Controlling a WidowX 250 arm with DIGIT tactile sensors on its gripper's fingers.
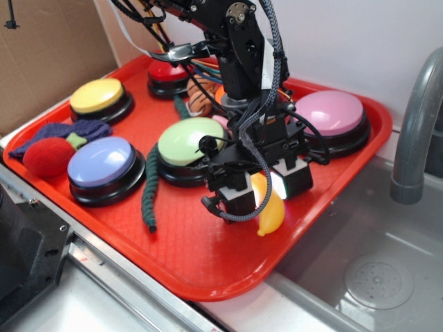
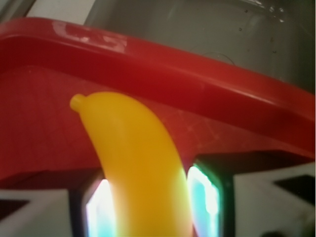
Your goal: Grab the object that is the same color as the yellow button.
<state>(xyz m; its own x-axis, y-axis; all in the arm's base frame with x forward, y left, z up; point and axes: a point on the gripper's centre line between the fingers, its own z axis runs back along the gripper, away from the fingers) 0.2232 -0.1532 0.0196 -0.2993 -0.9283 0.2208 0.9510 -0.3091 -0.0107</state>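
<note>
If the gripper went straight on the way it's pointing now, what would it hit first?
The gripper points down, jaws either side of the yellow banana. Going straight on, it would most likely press the banana against the red tray; the exact gap to the tray is unclear.

- Black arm links, with a round silver servo hub at the top centre of the exterior frame.
- Braided black cables run down the arm.
- Gripper (image 1: 259,194): black body, white finger blocks.
</note>
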